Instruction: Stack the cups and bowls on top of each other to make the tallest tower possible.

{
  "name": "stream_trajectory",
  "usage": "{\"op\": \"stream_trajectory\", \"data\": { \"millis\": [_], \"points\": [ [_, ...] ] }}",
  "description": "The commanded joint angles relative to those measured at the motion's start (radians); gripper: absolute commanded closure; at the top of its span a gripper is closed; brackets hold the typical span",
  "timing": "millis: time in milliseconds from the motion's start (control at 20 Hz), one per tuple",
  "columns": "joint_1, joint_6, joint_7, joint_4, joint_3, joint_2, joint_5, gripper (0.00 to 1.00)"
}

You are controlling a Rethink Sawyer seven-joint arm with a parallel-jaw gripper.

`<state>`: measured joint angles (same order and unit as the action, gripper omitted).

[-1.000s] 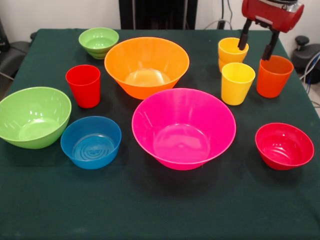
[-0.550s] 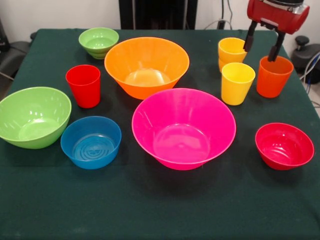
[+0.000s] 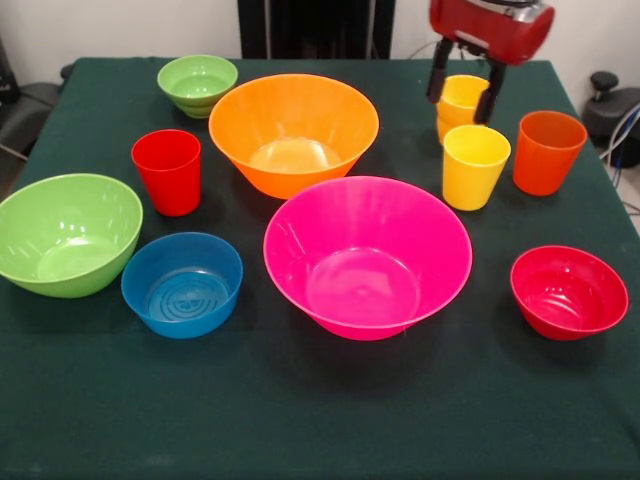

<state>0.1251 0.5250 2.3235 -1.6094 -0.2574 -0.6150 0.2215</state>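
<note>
Front view, only one given. Gripper (image 3: 462,92) hangs at far right, red body at top edge, two black fingers (image 3: 438,78) pointing down w/ a clear gap between them, jaws spread wide, holding nothing. The fingers straddle the far yellow cup (image 3: 461,104), one on each side of its rim; can't tell if they touch it.

Cups: near yellow cup (image 3: 474,166) stands just in front of the far one, overlapping it in the pic. Orange cup (image 3: 547,151) just right of the near yellow one, apart from it. Red cup (image 3: 167,171) well away on the left side, upright.

Bowls: large pink bowl (image 3: 367,256) at centre, nearer than the large orange bowl (image 3: 293,132), their rims close. Small green bowl (image 3: 197,84) at far left, just beside the orange bowl. Med-large green bowl (image 3: 67,233) at left edge, small blue bowl (image 3: 182,284) just right of it, nearly touching. Small red bowl (image 3: 568,291) at near right, apart from the pink one.

All pieces stand separately, mouth up, on the dark green tablecloth (image 3: 320,420); nothing nested, no tower yet.
</note>
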Motion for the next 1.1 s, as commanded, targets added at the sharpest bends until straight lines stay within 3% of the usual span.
{"op": "stream_trajectory", "data": {
  "millis": [50, 350, 800, 1100],
  "points": [
    [-0.071, -0.036, -0.100, -0.088, 0.155, 0.002, -0.100, 0.00],
    [-0.068, -0.014, -0.109, -0.080, 0.152, -0.008, -0.158, 0.00],
    [-0.124, 0.020, -0.171, -0.090, 0.228, -0.012, -0.237, 0.00],
    [-0.171, -0.049, -0.212, -0.078, 0.288, 0.021, -0.327, 0.00]
  ]
}}
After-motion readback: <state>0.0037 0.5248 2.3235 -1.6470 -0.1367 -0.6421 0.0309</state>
